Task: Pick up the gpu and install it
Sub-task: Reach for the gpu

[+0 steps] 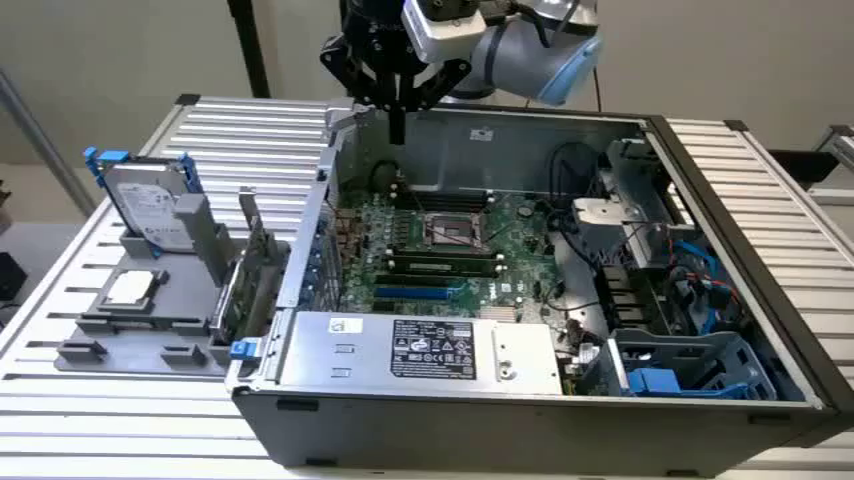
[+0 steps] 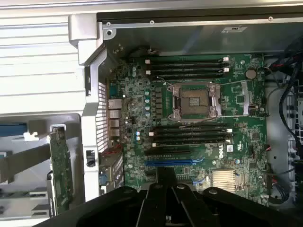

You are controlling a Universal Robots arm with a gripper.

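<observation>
The gpu [image 1: 256,275] stands on edge in a grey holder just outside the case wall, on the exterior view's left. In the wrist view the gpu [image 2: 60,170] shows as a thin green board beside the case. My gripper [image 1: 396,135] hangs over the back left corner of the open computer case [image 1: 534,420], well above the gpu and apart from it. Its dark fingers are pressed together, shut on nothing. In the wrist view the gripper [image 2: 165,174] sits over the green motherboard [image 2: 236,156], near a long blue slot [image 2: 175,161].
A silver hard drive with blue rails [image 1: 144,200] stands upright at the far left of the grey fixture, and a small chip [image 1: 130,288] lies in front of it. Inside the case are a silver power supply [image 1: 427,350], cables and a blue drive cage [image 1: 681,375].
</observation>
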